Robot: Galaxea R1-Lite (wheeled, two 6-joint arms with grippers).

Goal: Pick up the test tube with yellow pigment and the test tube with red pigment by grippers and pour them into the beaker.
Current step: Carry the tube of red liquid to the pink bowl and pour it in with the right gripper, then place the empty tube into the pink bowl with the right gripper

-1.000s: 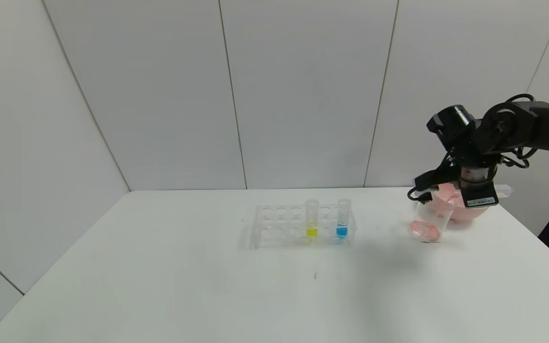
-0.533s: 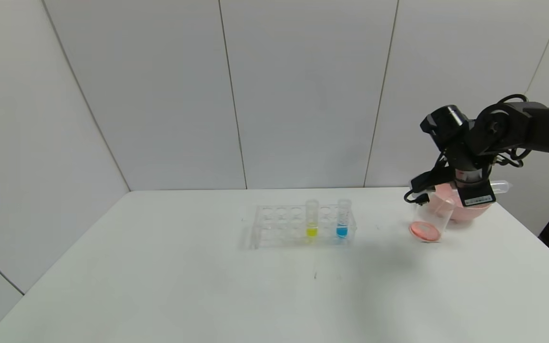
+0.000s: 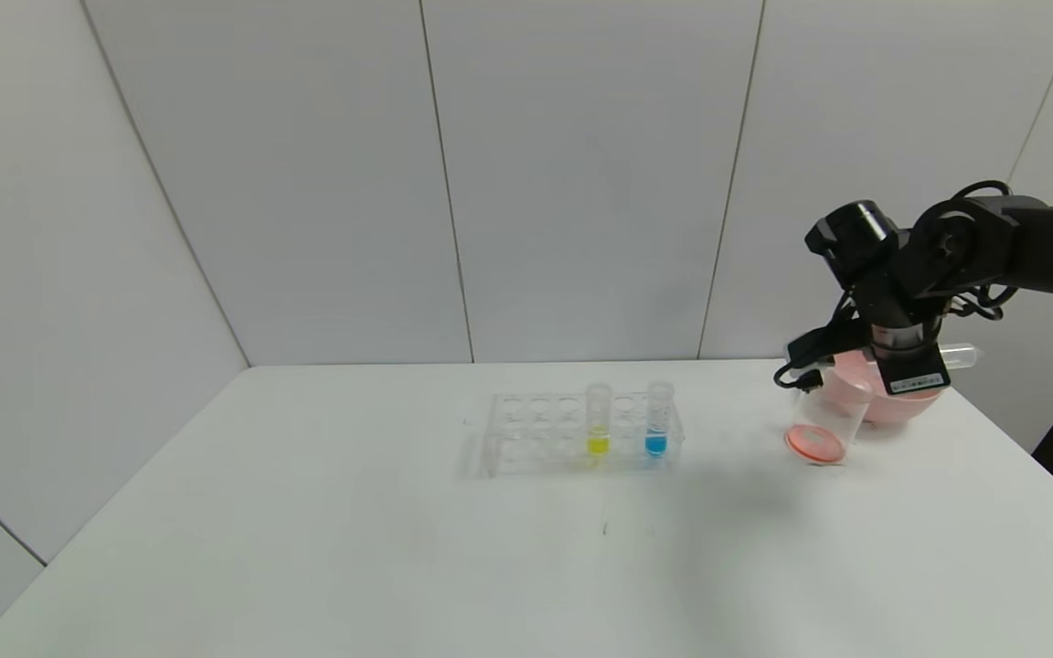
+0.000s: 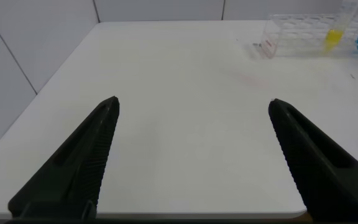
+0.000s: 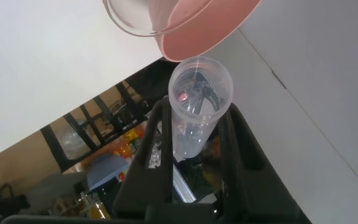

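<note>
head view has the right pincer point(image 3: 865, 366) above the pink bowl point(image 3: 892, 407) at the bench's point(image 3: 307, 548) right side, clamped tight on the test tube with red pigment point(image 3: 956, 355), which lies nearly level. the beaker point(image 3: 821, 428) just beside the bowl holds red liquid. the test tube with yellow pigment point(image 3: 598, 420) stands in the clear rack point(image 3: 526, 434) next to a blue tube point(image 3: 656, 420). left wrist view shows the left pincer point(image 4: 191, 162) spread wide, gripping nothing, over bare bench.
</note>
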